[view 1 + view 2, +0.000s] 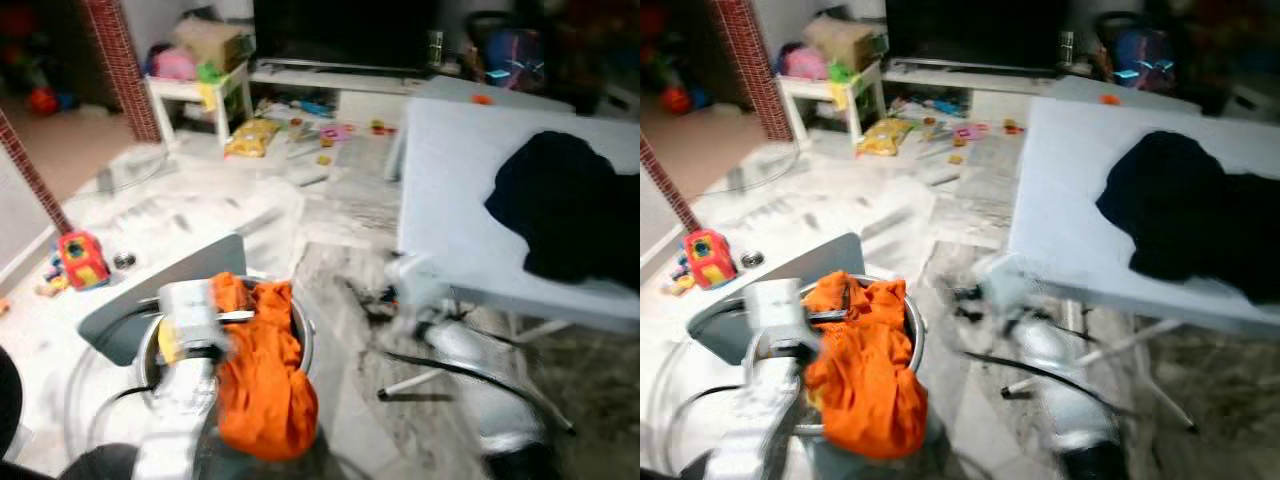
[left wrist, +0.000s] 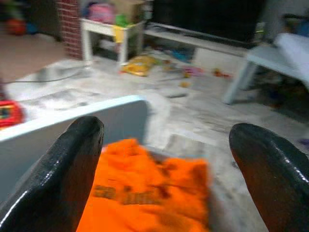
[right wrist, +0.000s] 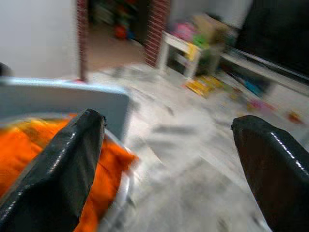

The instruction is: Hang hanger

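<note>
Right at the robot's feet an orange cloth [image 1: 262, 370] is stuffed into a round metal bin [image 1: 305, 340] and hangs over its rim. The left gripper [image 2: 166, 130] hovers just over the cloth with its two black fingers [image 2: 72, 164] spread wide and holding nothing. A thin dark bar [image 1: 830, 316] seen across the top of the cloth is one of these fingers. The right gripper [image 3: 169, 121] is beside the bin, over the floor, and its fingers [image 3: 67, 164] are spread wide too, with nothing between them. A gray board [image 1: 150, 290] leans just behind the bin. To the right stands a white table [image 1: 450, 200] with a black cloth [image 1: 565, 205] in a heap on it. To the left a red toy [image 1: 82, 260] sits on the floor. Farther back lie a yellow bag [image 1: 250, 137] and small toys, then a little white table [image 1: 195, 95] and a big dark TV [image 1: 345, 30].
</note>
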Motion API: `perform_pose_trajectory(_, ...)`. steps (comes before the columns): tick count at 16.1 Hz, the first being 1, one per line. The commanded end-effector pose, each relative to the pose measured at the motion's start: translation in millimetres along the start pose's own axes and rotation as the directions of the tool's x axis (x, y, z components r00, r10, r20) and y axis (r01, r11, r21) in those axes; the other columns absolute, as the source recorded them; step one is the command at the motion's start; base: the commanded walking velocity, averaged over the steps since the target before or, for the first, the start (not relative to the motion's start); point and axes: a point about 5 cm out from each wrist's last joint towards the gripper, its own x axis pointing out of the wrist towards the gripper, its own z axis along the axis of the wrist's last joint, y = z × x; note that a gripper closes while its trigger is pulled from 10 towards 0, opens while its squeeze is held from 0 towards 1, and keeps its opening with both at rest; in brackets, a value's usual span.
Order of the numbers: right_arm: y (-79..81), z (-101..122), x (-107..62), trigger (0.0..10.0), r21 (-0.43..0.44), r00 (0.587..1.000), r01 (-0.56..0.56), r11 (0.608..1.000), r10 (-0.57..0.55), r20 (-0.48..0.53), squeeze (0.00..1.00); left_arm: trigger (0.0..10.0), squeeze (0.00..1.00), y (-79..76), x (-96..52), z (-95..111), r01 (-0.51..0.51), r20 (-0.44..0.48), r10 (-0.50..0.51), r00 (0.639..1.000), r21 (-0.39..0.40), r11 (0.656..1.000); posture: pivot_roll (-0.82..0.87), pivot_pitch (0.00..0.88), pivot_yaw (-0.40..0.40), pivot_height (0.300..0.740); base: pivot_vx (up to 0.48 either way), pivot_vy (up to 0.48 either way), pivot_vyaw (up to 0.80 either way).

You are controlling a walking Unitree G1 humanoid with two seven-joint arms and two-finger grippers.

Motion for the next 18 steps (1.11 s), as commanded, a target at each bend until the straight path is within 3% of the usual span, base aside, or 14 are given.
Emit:
perform_pose_trajectory(1, -9.8, -2.6, -7.2, 10.0, -0.012, 1.000, 0.028, 1.000, -0.028, -0.014, 0.00, 10.0, 0.00, -8.6, 0.7, -0.5, 0.014, -0.010, -0.014, 1.000, -0.010, 1.000, -0.04, 0.000, -0.019, 0.740, 0.000, 0.000, 0.00)
perform_pose_trajectory(5, -9.4, -2.9, -7.4, 10.0, -0.011, 0.999, 0.028, 1.000, -0.028, -0.016, 0.00, 10.0, 0.00, -6.8, 2.1, -2.5, 0.001, -0.024, -0.002, 1.000, -0.019, 1.000, -0.04, 0.000, -0.017, 0.740, 0.000, 0.000, 0.00)
perform_pose_trajectory(7, -9.0, -2.8, -7.1, 10.0, -0.012, 0.999, 0.028, 1.000, -0.028, -0.018, 0.00, 10.0, 0.00, -6.5, 5.4, -9.7, 0.016, -0.085, -0.018, 0.996, -0.034, 0.999, -0.04, 0.000, -0.018, 0.740, 0.000, 0.000, 0.00)
perform_pose_trajectory(10, -7.6, -2.7, -9.1, 10.0, -0.021, 1.000, 0.017, 1.000, -0.018, -0.024, 0.00, 10.0, 0.00, 1.1, 9.6, -38.9, 0.041, -0.255, -0.043, 0.966, -0.011, 0.999, -0.06, 0.000, -0.014, 0.740, 0.000, 0.000, 0.00)
perform_pose_trajectory(13, -8.5, -1.1, -15.1, 10.0, -0.012, 0.999, 0.006, 1.000, -0.007, -0.039, 0.00, 10.0, 0.00, 14.0, 15.8, -38.1, -0.008, -0.257, 0.011, 0.966, 0.010, 1.000, -0.07, 0.000, -0.015, 0.740, 0.000, 0.000, 0.00)
perform_pose_trajectory(18, -3.3, -11.2, -48.6, 10.0, 0.014, 0.990, -0.025, 1.000, 0.027, -0.142, 0.00, 10.0, 0.00, 11.6, 8.2, -31.8, -0.033, -0.239, 0.034, 0.970, 0.009, 0.999, -0.10, 0.035, -0.036, 0.740, 0.000, 0.000, 0.00)
